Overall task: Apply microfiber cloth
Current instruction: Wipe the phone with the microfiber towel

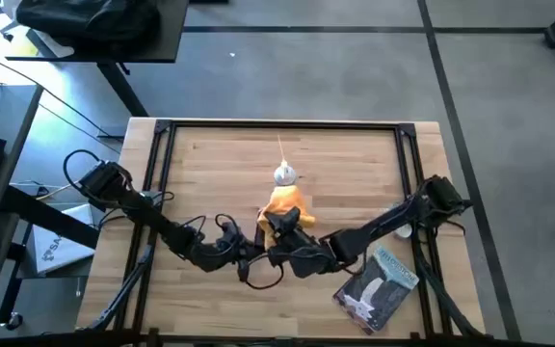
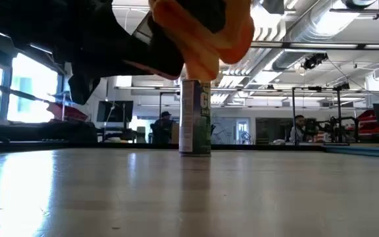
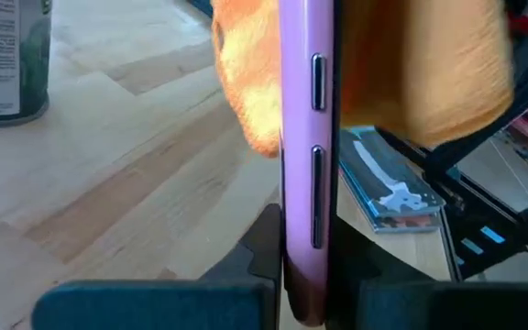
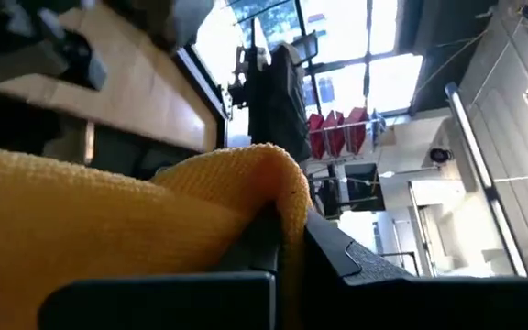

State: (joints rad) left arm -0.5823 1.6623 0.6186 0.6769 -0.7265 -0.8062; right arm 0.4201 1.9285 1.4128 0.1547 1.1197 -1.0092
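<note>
Near the table's front middle: both arms meet, wrists almost touching, above the wood.
Cloth: the microfiber cloth (image 1: 285,204) is soft, light and limp, draped against the phone (image 3: 304,156); it should bunch easily, so a pinch on a folded edge seems best.
Phone: thin, stiff, slick-sided, held on edge.
Left gripper (image 1: 258,246): jaws closed on the phone's lower end.
Right gripper (image 1: 279,229): jaws clamp the cloth, pressing it to the phone.
Can (image 2: 195,117): upright just beyond.

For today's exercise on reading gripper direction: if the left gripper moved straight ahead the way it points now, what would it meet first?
The left gripper already clamps the pink-edged phone. Straight ahead, the microfiber cloth lies against that phone. Depth beyond is unclear.
</note>
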